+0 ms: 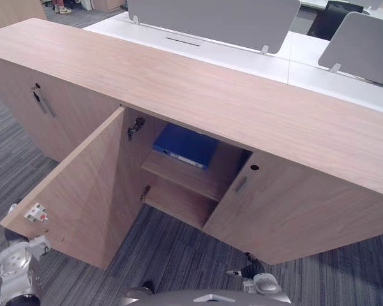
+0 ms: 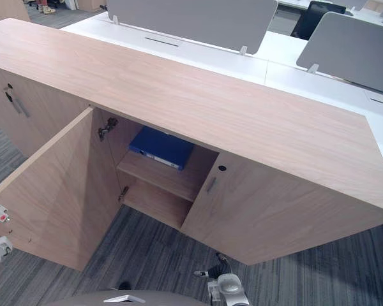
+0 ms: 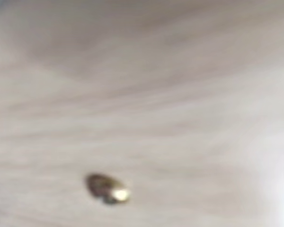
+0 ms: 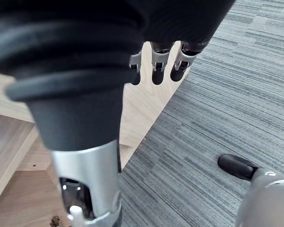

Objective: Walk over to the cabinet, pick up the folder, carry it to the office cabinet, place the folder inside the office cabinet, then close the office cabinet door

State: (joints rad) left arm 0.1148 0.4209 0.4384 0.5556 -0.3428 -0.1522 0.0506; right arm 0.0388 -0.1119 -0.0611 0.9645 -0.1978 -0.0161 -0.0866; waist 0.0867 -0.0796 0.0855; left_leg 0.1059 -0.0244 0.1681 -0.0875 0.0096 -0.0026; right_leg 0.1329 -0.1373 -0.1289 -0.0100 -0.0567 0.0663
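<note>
The blue folder (image 1: 185, 145) lies flat on the upper shelf inside the wooden office cabinet (image 1: 210, 95), also seen as the folder (image 2: 161, 146) in the right eye view. The cabinet's left door (image 1: 83, 185) stands wide open, swung out toward me. My left arm (image 1: 16, 264) reaches up to that door's free edge at the lower left, and the left hand is hidden behind the door. The left wrist view has bare wood with a brass screw (image 3: 106, 188) right against the camera. My right hand (image 4: 154, 71) hangs low over the carpet with relaxed fingers, holding nothing.
The right door (image 1: 287, 210) of the compartment is shut, with a small handle (image 1: 240, 184). Another shut door with a handle (image 1: 43, 102) is further left. White desks with grey dividers (image 1: 210, 22) stand behind the cabinet. Grey carpet (image 1: 179, 255) lies in front.
</note>
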